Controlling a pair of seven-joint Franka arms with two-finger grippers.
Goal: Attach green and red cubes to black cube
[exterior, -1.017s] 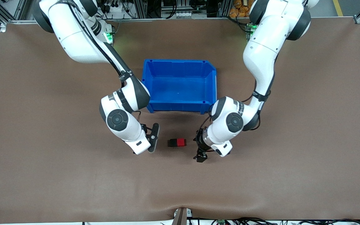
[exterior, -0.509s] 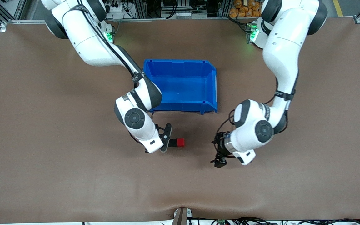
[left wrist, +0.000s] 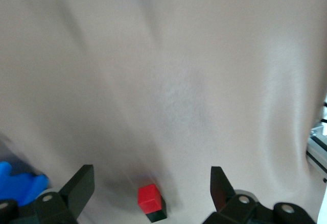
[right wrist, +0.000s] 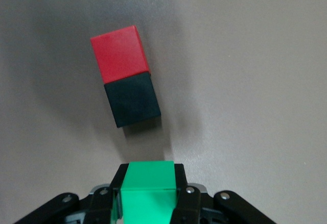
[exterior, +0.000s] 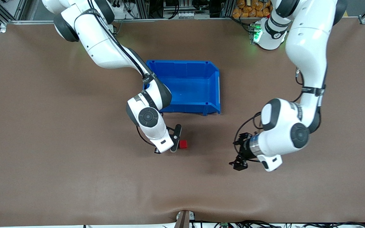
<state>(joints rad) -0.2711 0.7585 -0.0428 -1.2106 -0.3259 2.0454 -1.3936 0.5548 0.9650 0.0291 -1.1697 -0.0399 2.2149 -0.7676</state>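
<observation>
- I have the right arm reaching in from its base, crossing the corner of the blue bin, and ending low over the brown table mat (exterior: 43, 126)
- right gripper (exterior: 173, 144) is right at the cube pair, on the side toward the right arm's end of the table
- in the right wrist view the right gripper (right wrist: 149, 196) is clamped on the green cube (right wrist: 148, 191), with one black finger (right wrist: 180, 189) pressed to each side of it
- green cube lines up with the black cube (right wrist: 132, 100) but isn't touching it, a strip of mat shows between them
- black cube sits flat on the mat, face to face and touching the red cube (right wrist: 120, 52); in the front view it is hidden under the right gripper
- red cube (exterior: 183, 144) is on the mat, nearer to the front camera than the blue bin (exterior: 185, 62), at the end of the pair toward the left arm's end of the table
- blue bin stands open side up, nothing visible inside it
- left gripper (exterior: 239, 163) hangs over bare mat, well apart from the cubes, toward the left arm's end of the table
- left wrist view shows the left gripper (left wrist: 150, 183) with jaws spread wide and nothing between them, and the red cube (left wrist: 149, 198) farther off with the black cube (left wrist: 159, 215) against it
</observation>
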